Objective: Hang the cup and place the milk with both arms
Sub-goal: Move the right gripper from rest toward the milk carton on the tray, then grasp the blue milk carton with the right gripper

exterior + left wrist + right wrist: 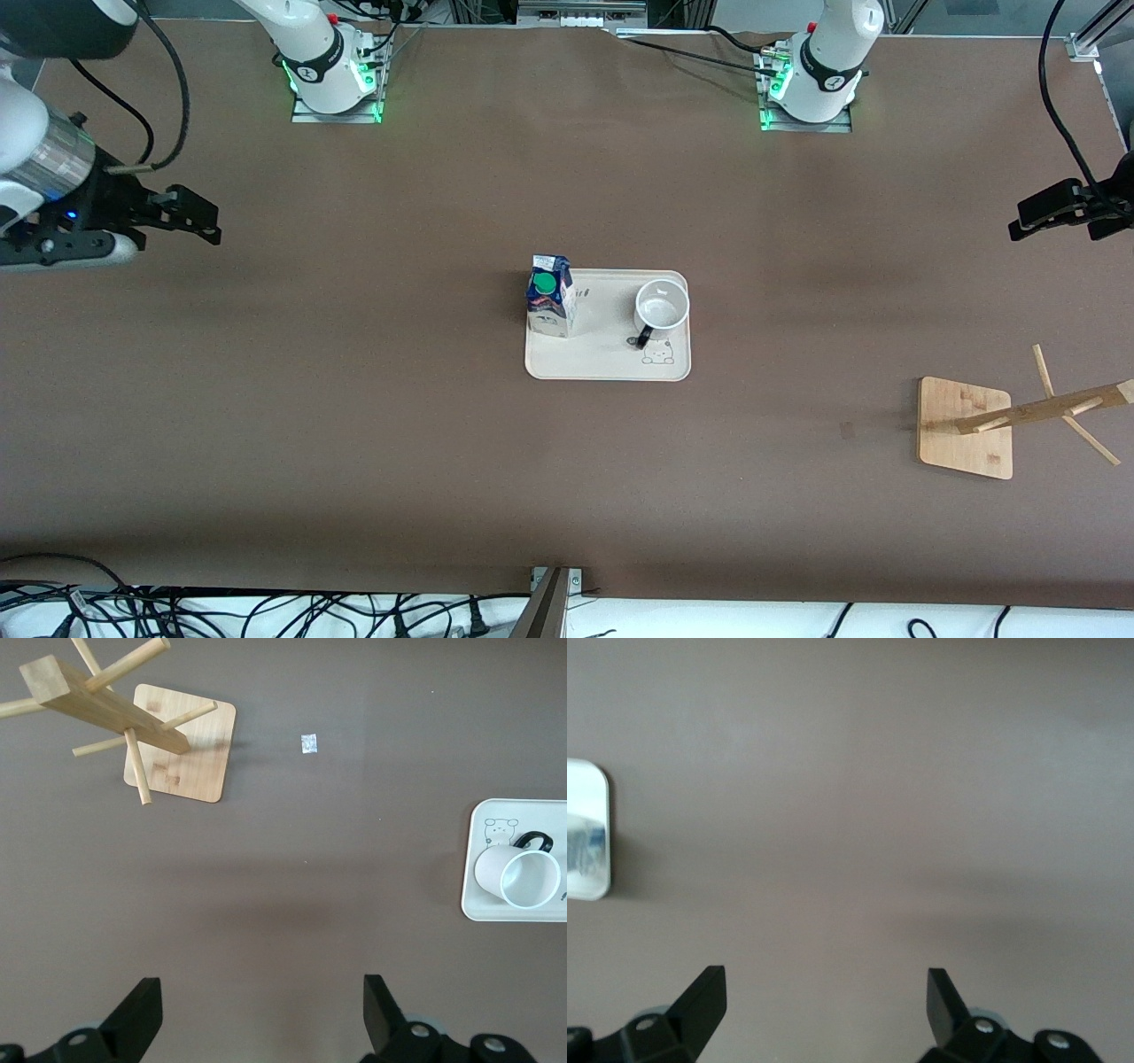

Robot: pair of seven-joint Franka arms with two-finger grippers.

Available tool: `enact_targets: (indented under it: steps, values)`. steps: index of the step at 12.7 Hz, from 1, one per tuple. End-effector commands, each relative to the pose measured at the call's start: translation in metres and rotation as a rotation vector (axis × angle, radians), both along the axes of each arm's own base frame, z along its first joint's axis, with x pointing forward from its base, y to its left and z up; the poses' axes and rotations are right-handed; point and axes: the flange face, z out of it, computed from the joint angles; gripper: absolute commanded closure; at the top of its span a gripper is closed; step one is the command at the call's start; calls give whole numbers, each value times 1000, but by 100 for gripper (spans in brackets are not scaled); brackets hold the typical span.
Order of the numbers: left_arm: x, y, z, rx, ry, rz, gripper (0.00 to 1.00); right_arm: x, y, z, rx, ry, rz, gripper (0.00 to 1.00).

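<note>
- Brown and matte, the flat worktop (354,425) carries a cream rectangular tray with rounded corners (594,359) at its middle.
- On the tray stands the small gable-top milk carton with blue and white print and a round green screw cap (549,306), at the edge toward the right arm's end; its print is too small to read.
- The white mug with a thin black loop handle (661,308) stands upright on the same tray, toward the left arm's end, beside a small bear drawing (657,354).
- A pale wooden peg rack on a square bamboo base (966,427) stands well apart, toward the left arm's end.
- The left hand (261,1010) hangs over bare worktop, fingers spread wide, holding nothing.
- The right hand (826,1001) hangs over bare worktop at its own end, equally wide and empty.
</note>
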Motion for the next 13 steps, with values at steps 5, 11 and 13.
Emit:
enact_targets:
  steps: [5,11,13]
  values:
    - [-4,-7,7,-15,-2,-33,0,-10,185,-50,50,17,10,0]
    - [-4,-7,7,-13,-2,-34,0,-30,352,-129,74,-18,-339,0]
    - [-4,-7,7,-13,-2,-33,0,-35,385,-153,85,-26,-405,0]
